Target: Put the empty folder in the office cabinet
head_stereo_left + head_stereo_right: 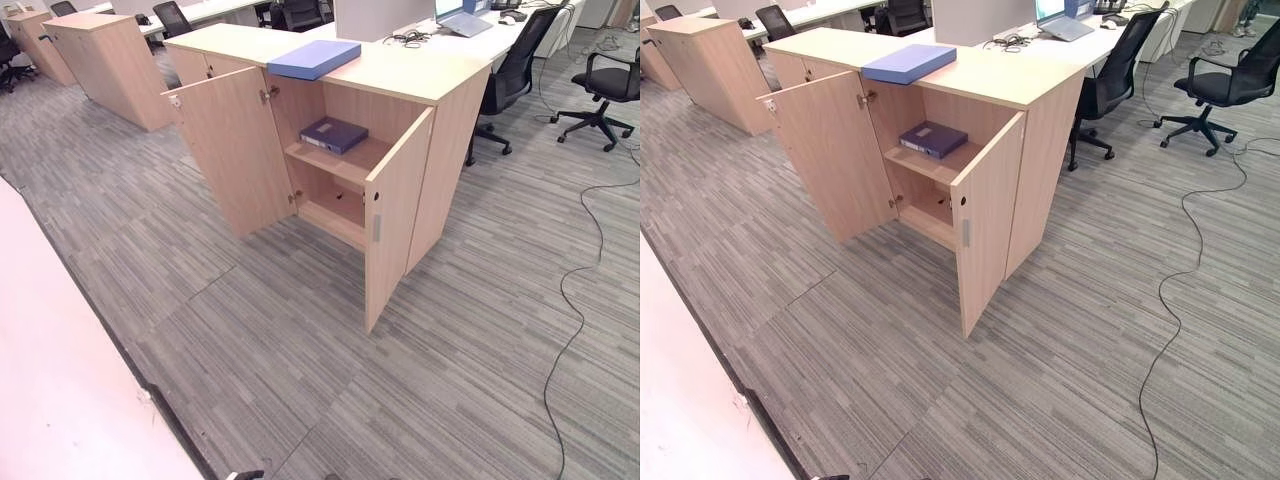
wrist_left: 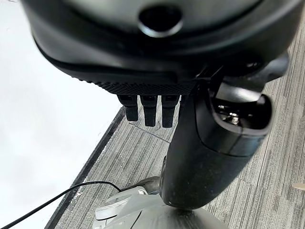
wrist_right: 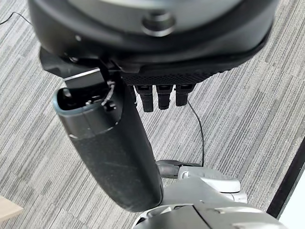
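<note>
A light wooden office cabinet (image 1: 446, 150) stands ahead with both doors swung open, the left door (image 1: 225, 155) and the right door (image 1: 396, 215). A flat light blue folder (image 1: 314, 58) lies on its top. On the upper shelf inside lies a dark blue folder (image 1: 933, 139); the lower compartment is in shadow. My left hand (image 2: 143, 57) hangs over the carpet beside a white panel, fingers straight, holding nothing. My right hand (image 3: 152, 47) hangs over the carpet the same way, also empty. Both hands are far from the cabinet.
Grey striped carpet (image 1: 300, 340) stretches between me and the cabinet. A white panel (image 1: 60, 370) runs along the left. Black office chairs (image 1: 515, 70) (image 1: 605, 90) and a desk with a laptop (image 1: 465, 22) stand behind the cabinet. Another wooden cabinet (image 1: 110, 65) is at the far left.
</note>
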Tool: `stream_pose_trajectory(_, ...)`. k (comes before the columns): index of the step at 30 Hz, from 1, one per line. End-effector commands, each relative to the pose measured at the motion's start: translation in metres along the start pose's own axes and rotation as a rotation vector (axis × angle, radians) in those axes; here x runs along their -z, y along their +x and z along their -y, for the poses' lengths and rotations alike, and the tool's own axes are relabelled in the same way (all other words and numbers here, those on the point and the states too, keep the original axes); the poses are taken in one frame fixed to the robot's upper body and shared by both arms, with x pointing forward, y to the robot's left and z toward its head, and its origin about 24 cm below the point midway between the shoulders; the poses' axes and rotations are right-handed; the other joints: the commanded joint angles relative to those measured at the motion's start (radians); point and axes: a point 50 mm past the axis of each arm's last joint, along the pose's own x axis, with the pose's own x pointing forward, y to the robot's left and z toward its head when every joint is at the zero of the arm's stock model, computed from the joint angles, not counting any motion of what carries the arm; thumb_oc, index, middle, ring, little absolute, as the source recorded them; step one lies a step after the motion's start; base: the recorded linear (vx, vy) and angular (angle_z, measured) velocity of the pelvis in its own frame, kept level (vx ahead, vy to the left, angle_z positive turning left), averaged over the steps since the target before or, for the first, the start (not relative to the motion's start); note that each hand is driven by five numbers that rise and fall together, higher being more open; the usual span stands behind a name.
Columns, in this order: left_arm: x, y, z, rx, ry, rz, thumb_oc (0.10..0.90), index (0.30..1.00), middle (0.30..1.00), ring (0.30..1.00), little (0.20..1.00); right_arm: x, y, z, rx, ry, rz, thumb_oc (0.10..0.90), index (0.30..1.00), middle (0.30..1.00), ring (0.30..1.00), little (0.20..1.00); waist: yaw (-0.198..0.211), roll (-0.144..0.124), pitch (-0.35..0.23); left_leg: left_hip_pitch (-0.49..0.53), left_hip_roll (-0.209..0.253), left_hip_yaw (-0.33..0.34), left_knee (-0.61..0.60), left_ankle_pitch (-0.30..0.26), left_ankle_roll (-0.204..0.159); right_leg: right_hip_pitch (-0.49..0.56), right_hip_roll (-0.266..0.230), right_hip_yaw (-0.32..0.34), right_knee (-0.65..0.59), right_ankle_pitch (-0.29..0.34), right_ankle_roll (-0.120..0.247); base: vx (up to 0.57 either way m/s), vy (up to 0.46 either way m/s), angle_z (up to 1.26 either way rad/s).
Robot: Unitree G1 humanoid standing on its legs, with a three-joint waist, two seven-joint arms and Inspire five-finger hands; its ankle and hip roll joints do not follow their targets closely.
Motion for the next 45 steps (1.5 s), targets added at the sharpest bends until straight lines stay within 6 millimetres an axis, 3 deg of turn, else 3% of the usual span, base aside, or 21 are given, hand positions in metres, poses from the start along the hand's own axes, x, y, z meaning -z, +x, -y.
stream_pose_trajectory(1, -0.006, 0.002, -0.012, -0.022, 0.113, -0.004, 0.8, 0.9, 0.9, 0.9, 0.9, -0.015, 0.0, -0.002, 0.004, -0.145, 0.029, 0.8, 0.9, 0.9, 0.9, 0.9, 0.013, -0.077, -0.003, 0.008, -0.041, -0.046, -0.046, -0.069, -0.024, 0.043, -0.041, -0.032, 0.007, -0.038, 0.056, 0.0, 0.0, 0.0)
stream_pose_trajectory(20, -0.016, 0.002, -0.012, -0.055, 0.11, 0.045, 0.8, 0.9, 0.9, 0.9, 0.9, -0.019, 0.0, 0.002, 0.033, -0.154, 0.046, 0.8, 0.9, 0.9, 0.9, 0.9, 0.006, -0.067, 0.013, 0.013, -0.036, -0.051, -0.046, -0.069, -0.03, 0.049, -0.037, -0.044, 0.007, -0.047, 0.047, 0.0, -0.009, 0.0)
stream_pose_trajectory(28, -0.022, 0.002, -0.013, -0.083, 0.064, 0.067, 0.8, 0.9, 0.9, 0.9, 0.9, -0.028, 0.0, 0.005, 0.056, -0.194, 0.061, 0.8, 0.9, 0.9, 0.9, 0.9, 0.023, -0.06, 0.039, -0.007, -0.027, -0.067, -0.046, -0.048, -0.031, 0.026, -0.034, -0.07, 0.031, -0.063, 0.033, 0.0, -0.055, 0.1)
stream_pose_trajectory(32, -0.031, 0.003, -0.012, -0.09, -0.042, 0.095, 0.8, 0.9, 0.9, 0.9, 0.9, -0.043, 0.0, 0.007, 0.067, -0.229, 0.104, 0.8, 0.9, 0.9, 0.9, 0.9, 0.047, -0.072, 0.096, -0.181, -0.035, -0.022, 0.215, -0.094, -0.054, -0.015, -0.065, -0.099, 0.09, -0.088, 0.014, -0.1, -0.106, 0.21)
stream_pose_trajectory(34, -0.033, 0.002, -0.011, -0.094, -0.146, 0.107, 0.8, 0.9, 0.9, 0.9, 0.9, -0.046, 0.0, 0.012, 0.089, -0.245, 0.102, 0.8, 0.9, 0.9, 0.9, 0.9, 0.057, -0.069, 0.107, -0.266, 0.026, 0.076, 0.316, -0.077, -0.062, -0.005, -0.075, -0.145, 0.097, -0.113, 0.003, -0.01, -0.1, 0.45)
stream_pose_trajectory(35, -0.033, 0.002, -0.011, -0.094, -0.146, 0.107, 0.8, 0.9, 0.9, 0.9, 0.9, -0.046, 0.0, 0.012, 0.089, -0.245, 0.103, 0.8, 0.9, 0.9, 0.9, 0.9, 0.057, -0.069, 0.107, -0.267, 0.027, 0.075, 0.318, -0.078, -0.062, -0.006, -0.075, -0.146, 0.097, -0.113, 0.003, 0.11, -0.048, 0.51)
stream_pose_trajectory(36, -0.029, 0.002, -0.009, -0.094, -0.175, 0.099, 0.8, 0.9, 0.9, 0.9, 0.9, -0.044, 0.0, 0.014, 0.098, -0.244, 0.094, 0.8, 0.9, 0.9, 0.9, 0.9, 0.067, -0.067, 0.108, -0.278, 0.056, 0.1, 0.32, -0.076, -0.074, 0.02, -0.074, -0.154, 0.09, -0.131, 0.007, 0.24, -0.021, 0.76)
stream_pose_trajectory(38, -0.014, 0.001, -0.008, -0.101, -0.23, 0.056, 0.8, 0.9, 0.9, 0.9, 0.9, -0.037, 0.0, 0.016, 0.097, -0.245, 0.077, 0.8, 0.9, 0.9, 0.9, 0.9, 0.086, -0.065, 0.099, -0.281, 0.098, 0.122, 0.206, 0.01, -0.094, 0.065, -0.076, -0.177, 0.075, -0.137, 0.019, 0.27, 0.008, 0.6)
stream_pose_trajectory(39, -0.014, 0.001, -0.008, -0.101, -0.23, 0.056, 0.8, 0.9, 0.9, 0.9, 0.9, -0.037, 0.0, 0.016, 0.097, -0.245, 0.077, 0.8, 0.9, 0.9, 0.9, 0.9, 0.086, -0.065, 0.099, -0.28, 0.098, 0.122, 0.205, 0.011, -0.094, 0.066, -0.076, -0.177, 0.075, -0.137, 0.019, 0.23, 0.087, 0.33)
stream_pose_trajectory(40, -0.006, 0.0, -0.01, -0.112, -0.269, 0.032, 0.8, 0.9, 0.9, 0.9, 0.9, -0.036, 0.0, 0.017, 0.096, -0.251, 0.08, 0.8, 0.9, 0.9, 0.9, 0.9, 0.094, -0.063, 0.098, -0.292, 0.143, 0.161, 0.107, 0.039, -0.104, 0.09, -0.082, -0.196, 0.066, -0.144, 0.026, 0.16, 0.065, 0.28)
stream_pose_trajectory(41, -0.006, 0.0, -0.01, -0.112, -0.269, 0.03, 0.8, 0.9, 0.9, 0.9, 0.9, -0.036, 0.0, 0.017, 0.096, -0.252, 0.079, 0.8, 0.9, 0.9, 0.9, 0.9, 0.095, -0.066, 0.1, -0.28, 0.14, 0.164, 0.095, 0.042, -0.106, 0.094, -0.084, -0.193, 0.066, -0.146, 0.027, 0.28, 0.152, 0.3)
stream_pose_trajectory(42, 0.0, -0.001, -0.01, -0.117, -0.306, 0.01, 0.8, 0.9, 0.9, 0.9, 0.9, -0.034, 0.0, 0.017, 0.096, -0.249, 0.077, 0.8, 0.9, 0.9, 0.9, 0.9, 0.102, -0.059, 0.103, -0.272, 0.187, 0.207, -0.03, 0.078, -0.116, 0.114, -0.089, -0.206, 0.056, -0.147, 0.038, 0.19, 0.117, 0.15)
stream_pose_trajectory(45, 0.01, -0.002, -0.005, -0.111, -0.365, -0.029, 0.8, 0.9, 0.9, 0.9, 0.9, -0.027, 0.0, 0.018, 0.093, -0.233, 0.058, 0.8, 0.9, 0.9, 0.9, 0.9, 0.101, -0.041, 0.097, -0.267, 0.235, 0.24, -0.046, 0.074, -0.133, 0.144, -0.088, -0.222, 0.038, -0.143, 0.06, 0.22, 0.169, 0.02)
